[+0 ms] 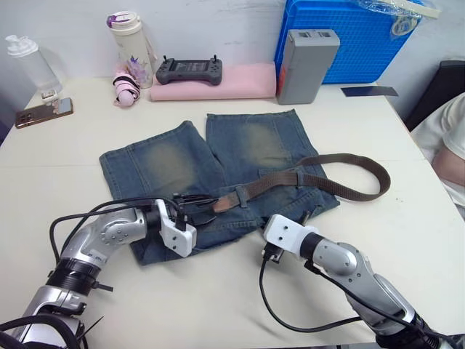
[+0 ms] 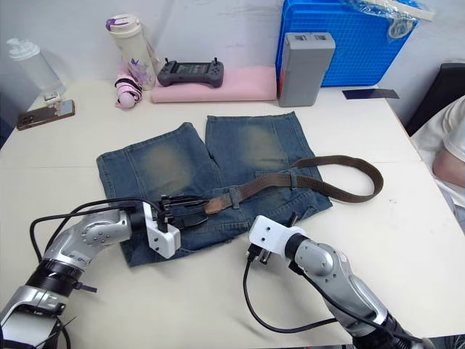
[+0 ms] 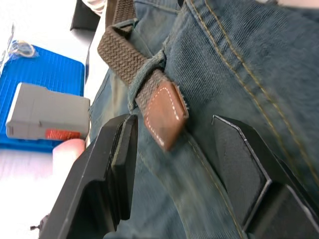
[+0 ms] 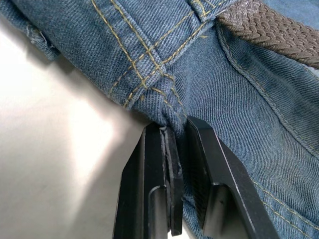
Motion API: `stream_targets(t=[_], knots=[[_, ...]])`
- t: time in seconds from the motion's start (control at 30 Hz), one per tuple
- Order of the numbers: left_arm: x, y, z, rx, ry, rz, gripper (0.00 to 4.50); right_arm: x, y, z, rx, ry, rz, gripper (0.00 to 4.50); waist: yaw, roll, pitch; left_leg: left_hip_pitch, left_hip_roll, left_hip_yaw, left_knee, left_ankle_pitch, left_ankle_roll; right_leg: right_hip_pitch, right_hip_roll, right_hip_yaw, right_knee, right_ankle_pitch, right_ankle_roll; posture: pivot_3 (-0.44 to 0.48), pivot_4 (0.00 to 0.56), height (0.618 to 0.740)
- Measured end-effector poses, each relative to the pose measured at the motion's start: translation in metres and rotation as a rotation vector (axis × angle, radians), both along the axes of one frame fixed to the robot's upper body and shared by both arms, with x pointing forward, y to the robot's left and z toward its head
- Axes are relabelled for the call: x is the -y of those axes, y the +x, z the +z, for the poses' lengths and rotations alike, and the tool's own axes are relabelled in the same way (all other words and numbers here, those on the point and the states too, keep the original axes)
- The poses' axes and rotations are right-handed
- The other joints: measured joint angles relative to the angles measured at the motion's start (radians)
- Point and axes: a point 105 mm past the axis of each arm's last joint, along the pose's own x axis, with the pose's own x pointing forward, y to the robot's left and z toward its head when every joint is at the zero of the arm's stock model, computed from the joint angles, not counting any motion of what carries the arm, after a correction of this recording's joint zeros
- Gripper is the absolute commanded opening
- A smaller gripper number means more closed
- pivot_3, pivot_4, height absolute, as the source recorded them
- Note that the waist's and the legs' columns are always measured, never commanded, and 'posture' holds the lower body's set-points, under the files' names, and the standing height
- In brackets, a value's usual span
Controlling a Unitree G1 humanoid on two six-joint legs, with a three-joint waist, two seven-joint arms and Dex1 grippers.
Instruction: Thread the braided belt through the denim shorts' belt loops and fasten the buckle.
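the denim shorts (image 1: 218,174) were spread on the white table (image 1: 87,138), with the braided belt (image 1: 349,190) run through a belt loop (image 3: 158,62) and looping off the shorts' right side; its buckle could not be made out. the left gripper (image 3: 172,164) was held open around the belt's tan tip (image 3: 163,113). the right gripper (image 4: 177,149) was pinched on the shorts' edge, its fingertips partly hidden by denim.

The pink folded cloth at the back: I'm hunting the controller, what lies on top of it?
A dark grey handheld controller lies on the pink folded cloth; anything beneath the cloth is hidden.
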Motion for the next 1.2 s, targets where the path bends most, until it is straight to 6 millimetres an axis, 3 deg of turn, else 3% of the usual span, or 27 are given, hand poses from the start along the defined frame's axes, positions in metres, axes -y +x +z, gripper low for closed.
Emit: stream_targets(t=[0.1, 0.23, 0.67, 0.73, 0.93, 1.07, 1.2], knots=[[0.000, 0.004, 0.000, 0.013, 0.001, 0.003, 1.89, 0.000, 0.000, 0.000, 0.001, -0.002, -0.002, 0.00, 0.000, 0.000, 0.000, 0.000, 0.000, 0.000, 0.000, 0.000, 0.000, 0.000, 0.000, 0.000, 0.000, 0.000, 0.000, 0.000, 0.150, 0.724], [0.001, 0.003, -0.001, 0.012, -0.002, -0.004, 0.12, 0.000, 0.000, 0.000, 0.000, -0.001, -0.008, 0.00, 0.001, -0.001, 0.000, 0.000, 0.000, 0.000, 0.000, 0.000, 0.000, 0.000, 0.000, 0.000, 0.000, 0.000, 0.000, 0.000, 0.150, 0.724], [0.001, 0.007, 0.004, 0.068, 0.006, 0.000, 0.05, 0.004, 0.000, 0.000, -0.008, 0.010, -0.043, 0.00, 0.001, -0.001, -0.001, 0.000, 0.000, 0.000, 0.000, 0.000, 0.000, 0.000, 0.000, 0.000, 0.000, 0.000, 0.000, 0.000, 0.150, 0.724], [-0.006, 0.000, 0.004, 0.073, 0.018, -0.006, 0.05, 0.019, 0.005, 0.002, -0.002, 0.004, -0.098, 0.00, 0.001, -0.001, -0.001, 0.000, 0.000, 0.000, 0.000, 0.000, 0.000, 0.000, -0.001, 0.000, 0.000, 0.000, 0.000, 0.000, 0.150, 0.724], [-0.039, -0.017, 0.004, 0.057, 0.050, 0.017, 0.05, 0.100, 0.025, 0.008, 0.033, -0.091, -0.364, 0.00, 0.028, -0.001, -0.001, 0.000, -0.001, -0.001, 0.000, -0.001, 0.002, 0.001, -0.003, -0.001, -0.002, 0.000, 0.000, 0.000, 0.150, 0.724], [-0.037, -0.026, 0.003, 0.040, 0.032, -0.003, 0.05, 0.123, 0.025, 0.009, 0.034, -0.117, -0.430, 0.00, 0.030, -0.001, -0.001, -0.001, -0.002, -0.001, 0.000, -0.001, 0.003, 0.001, -0.003, -0.001, -0.002, 0.000, 0.001, 0.000, 0.150, 0.724], [-0.029, -0.031, 0.007, 0.044, 0.003, -0.025, 0.05, 0.126, 0.026, 0.009, 0.033, -0.118, -0.439, 0.00, 0.028, -0.001, -0.001, -0.001, -0.002, -0.001, 0.000, -0.001, 0.002, 0.001, -0.002, -0.001, -0.002, 0.000, 0.001, 0.000, 0.150, 0.724]])
